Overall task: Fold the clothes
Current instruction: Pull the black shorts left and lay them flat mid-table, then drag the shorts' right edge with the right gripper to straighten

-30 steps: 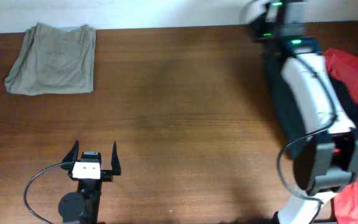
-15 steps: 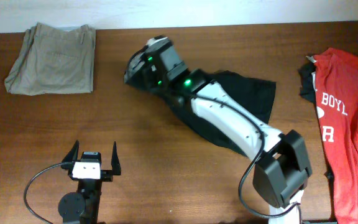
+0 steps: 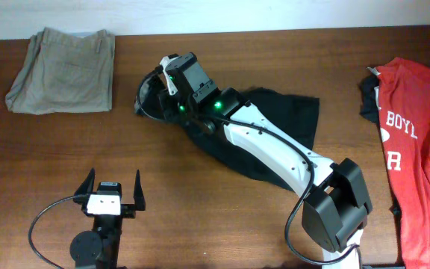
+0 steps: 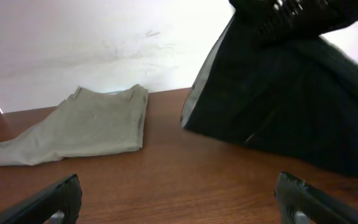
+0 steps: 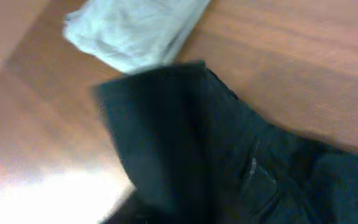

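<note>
Three garments lie on the brown table (image 3: 222, 45) in the overhead view. The khaki-beige trousers (image 3: 62, 71) sit folded at 10 o'clock. The red T-shirt (image 3: 416, 142) with white lettering lies at 3 o'clock, with a dark cloth (image 3: 367, 101) showing at its upper edge. The black shorts (image 3: 286, 119) are spread near the centre, partly under the right arm. The right gripper (image 3: 157, 93) is at the shorts' 9 o'clock end, its claw opening to let go of the fabric there. The left gripper (image 3: 114, 190) rests at 7 o'clock, well apart from every garment, with its fingers spread wide.

From the left wrist, the two fingertips stand far apart at the bottom corners with bare wood between them. This view adds what the overhead hides: one end of the shorts is raised off the table and hangs at the right claw at 1 o'clock, a pale grey lining showing along its edge. The trousers lie at 10 o'clock against the white wall.

The right wrist view is blurred. Black fabric fills its lower half, and the trousers show at 11 o'clock on the wood beyond. The claw's fingers cannot be made out there.
</note>
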Robot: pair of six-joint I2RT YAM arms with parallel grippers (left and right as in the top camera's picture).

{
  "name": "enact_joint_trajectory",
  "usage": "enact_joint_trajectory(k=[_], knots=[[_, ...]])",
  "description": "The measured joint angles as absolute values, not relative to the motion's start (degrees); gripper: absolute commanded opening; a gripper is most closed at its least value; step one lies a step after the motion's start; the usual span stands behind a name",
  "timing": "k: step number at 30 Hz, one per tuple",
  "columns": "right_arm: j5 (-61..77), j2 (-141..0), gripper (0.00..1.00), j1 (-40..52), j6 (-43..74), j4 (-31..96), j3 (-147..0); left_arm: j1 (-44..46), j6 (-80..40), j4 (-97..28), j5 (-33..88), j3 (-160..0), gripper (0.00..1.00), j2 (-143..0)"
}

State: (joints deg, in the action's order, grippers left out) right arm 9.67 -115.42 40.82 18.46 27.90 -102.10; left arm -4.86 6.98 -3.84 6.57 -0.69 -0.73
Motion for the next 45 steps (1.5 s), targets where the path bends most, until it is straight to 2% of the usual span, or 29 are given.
enact_joint_trajectory(k=[2, 3, 8, 11, 15, 18, 20, 23, 27, 32, 45], knots=[[11.27, -115.42, 0.47, 40.82, 18.85, 27.88, -102.13, -4.86, 6.98, -3.84, 6.57, -0.69, 0.99, -0.73], [12.19, -115.42, 0.56, 40.82, 19.07, 27.9, -102.13, -4.86, 6.98, -3.84, 6.57, -0.69, 0.99, -0.73], [13.69, -115.24, 0.57, 39.88, 19.25, 28.08, -102.13, -4.86, 6.98, -3.84, 6.57, -0.69, 0.99, -0.73], [14.31, -113.91, 0.57, 36.07, 19.25, 30.09, -102.13, -4.86, 6.98, -3.84, 6.57, -0.69, 0.99, -0.73], [14.48, -110.3, 0.68, 25.91, 18.96, 41.47, -102.24, -4.86, 6.98, -3.84, 6.57, -0.69, 0.99, -0.73], [13.61, -109.34, 0.68, 19.18, 17.74, 53.34, -102.8, -4.86, 6.98, -3.81, 6.57, -0.69, 0.99, -0.73], [9.67, -109.36, 0.73, 15.33, 17.1, 62.98, -102.74, -4.86, 6.98, -3.84, 6.57, -0.69, 0.99, -0.73], [4.32, -109.36, 0.79, 11.79, 18.13, 71.24, -102.8, -4.86, 6.98, -3.84, 6.57, -0.69, 0.99, -0.73], [1.37, -109.36, 0.8, 4.84, 19.07, 76.16, -101.91, -4.86, 6.98, -3.84, 6.57, -0.69, 0.99, -0.73], [0.84, -109.36, 0.82, -0.69, 18.55, 75.18, -96.6, -4.86, 6.98, -3.84, 6.57, -0.69, 0.99, -0.73], [1.61, -109.38, 0.82, -0.99, 14.98, 57.56, -79.88, -4.86, 6.98, -3.84, 6.57, -0.69, 0.99, -0.73]])
